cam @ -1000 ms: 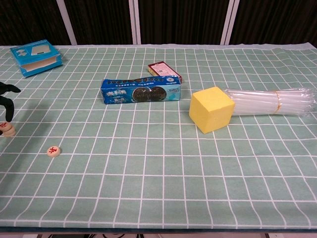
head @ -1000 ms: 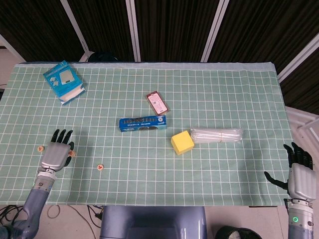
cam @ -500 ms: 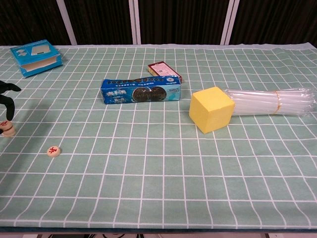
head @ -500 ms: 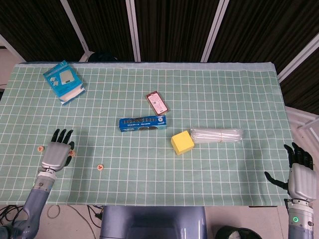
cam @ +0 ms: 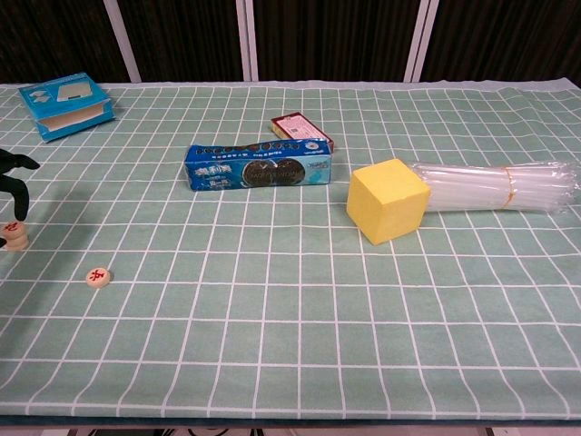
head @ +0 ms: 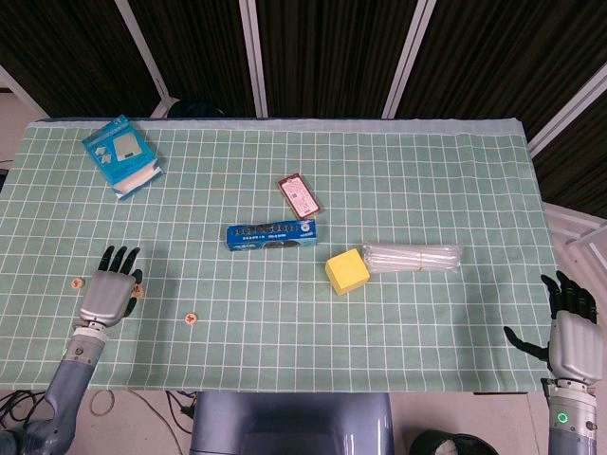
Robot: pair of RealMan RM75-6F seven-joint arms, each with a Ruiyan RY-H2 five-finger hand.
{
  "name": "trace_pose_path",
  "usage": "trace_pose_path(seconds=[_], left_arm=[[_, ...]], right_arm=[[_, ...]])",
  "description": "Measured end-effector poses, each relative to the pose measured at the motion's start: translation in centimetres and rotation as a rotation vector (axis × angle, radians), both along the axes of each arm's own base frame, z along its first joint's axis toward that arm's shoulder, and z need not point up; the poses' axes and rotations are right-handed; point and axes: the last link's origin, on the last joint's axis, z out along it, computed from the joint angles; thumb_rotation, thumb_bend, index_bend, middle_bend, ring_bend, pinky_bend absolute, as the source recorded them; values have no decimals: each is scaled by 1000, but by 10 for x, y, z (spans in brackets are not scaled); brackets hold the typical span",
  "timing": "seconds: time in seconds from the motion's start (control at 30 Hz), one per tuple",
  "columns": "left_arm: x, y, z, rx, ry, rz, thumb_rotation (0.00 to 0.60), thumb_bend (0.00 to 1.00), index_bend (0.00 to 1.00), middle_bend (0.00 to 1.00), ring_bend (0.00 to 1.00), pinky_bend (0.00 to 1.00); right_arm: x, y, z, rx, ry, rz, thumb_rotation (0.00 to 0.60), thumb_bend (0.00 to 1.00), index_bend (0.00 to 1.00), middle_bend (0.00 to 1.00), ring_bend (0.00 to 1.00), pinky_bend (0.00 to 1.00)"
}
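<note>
My left hand (head: pixel 107 289) hovers low over the table's front left, fingers spread, thumb and index finger around the top piece of a small stack. The chest view shows only its dark fingertips (cam: pixel 13 177). Two stacked round wooden game pieces are at those fingertips, beside the hand (head: pixel 138 294). A third piece (head: pixel 77 282) lies to the hand's left and a fourth (head: pixel 192 318) (cam: pixel 98 276) to its right. My right hand (head: pixel 572 332) hangs off the table's front right corner, fingers apart and empty.
On the green checked cloth (head: pixel 427 190) lie a blue cookie pack (head: pixel 271 234) (cam: pixel 257 168), a yellow block (head: pixel 347 271) (cam: pixel 388 200), a bundle of clear straws (head: pixel 413 257) (cam: pixel 497 186), a small red box (head: pixel 299 195) and a blue carton (head: pixel 121 154) at the back left.
The top piece at my left fingertips has shifted very slightly. Both hands and everything else stay where they were.
</note>
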Motion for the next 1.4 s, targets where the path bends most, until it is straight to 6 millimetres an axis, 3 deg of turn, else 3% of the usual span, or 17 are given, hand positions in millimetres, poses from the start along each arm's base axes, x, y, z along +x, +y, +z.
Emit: trace_pose_path(seconds=[0.47,0.73,1.17,1.4], left_arm=[[-3,-2,1,3,4,3,600,310,445,66,0,0],[1,1,7,35,-6,-9,600,310,399,65,0,0],[36,-22,15,-7,-79,-124,600,278,368,60,0,0],[45,-37,1,-92,-59,-139,600,272,364,59,0,0]], right_arm=[[0,0,0,-5,0,1,600,267,118,52,9,0],[0,0,0,-4,-1,0,600,267,118,52,9,0],[0,0,0,-10,2,-1,600,266,118,52,9,0],[0,0,1,-12,-1,-4,600,266,118,52,9,0]])
